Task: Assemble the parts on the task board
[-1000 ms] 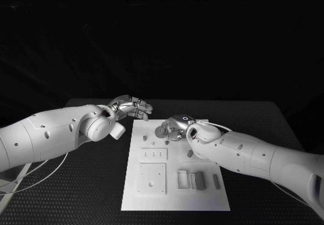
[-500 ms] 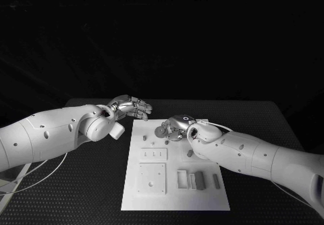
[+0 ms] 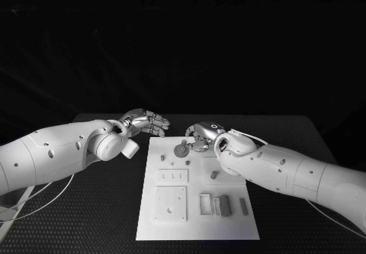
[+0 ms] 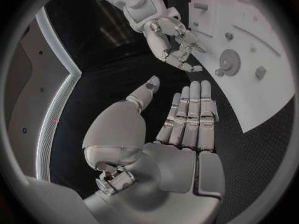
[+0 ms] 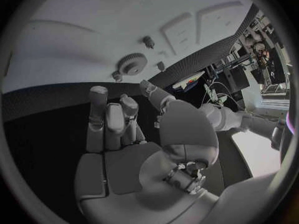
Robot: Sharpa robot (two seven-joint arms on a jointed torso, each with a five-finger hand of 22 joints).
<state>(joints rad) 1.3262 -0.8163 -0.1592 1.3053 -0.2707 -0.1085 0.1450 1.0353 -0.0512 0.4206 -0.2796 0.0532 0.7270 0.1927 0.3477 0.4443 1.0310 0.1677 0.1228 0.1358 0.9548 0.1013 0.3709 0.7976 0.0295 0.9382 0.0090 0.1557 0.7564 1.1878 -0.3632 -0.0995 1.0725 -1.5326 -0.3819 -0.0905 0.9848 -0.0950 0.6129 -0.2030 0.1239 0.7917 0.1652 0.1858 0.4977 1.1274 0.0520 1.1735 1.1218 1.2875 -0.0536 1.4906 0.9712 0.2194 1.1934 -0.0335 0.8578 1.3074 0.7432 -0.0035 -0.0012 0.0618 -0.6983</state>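
The white task board (image 3: 229, 233) lies in the middle of the table. A grey gear (image 3: 181, 151) lies flat near the board's far edge, with small pegs (image 3: 162, 156) beside it. My right hand (image 3: 202, 135) hovers over the far edge just beyond the gear, fingers loosely bent and holding nothing. In the right wrist view the gear (image 5: 132, 63) sits past my empty fingers (image 5: 115, 119). My left hand (image 3: 145, 123) hangs off the board's far left corner over the black table, empty. In the left wrist view its fingers (image 4: 190, 114) are straight and the thumb stands apart.
Two white blocks with holes (image 3: 172, 202) stand on the board's left half. Several narrow grey pieces (image 3: 223, 205) lie at its near right, and one small peg (image 3: 214, 173) lies mid-board. Black table (image 3: 91, 211) surrounds the board.
My right hand has drawn back from over the gear toward the board's far edge, leaving the gear uncovered on the board. The left hand has barely moved.
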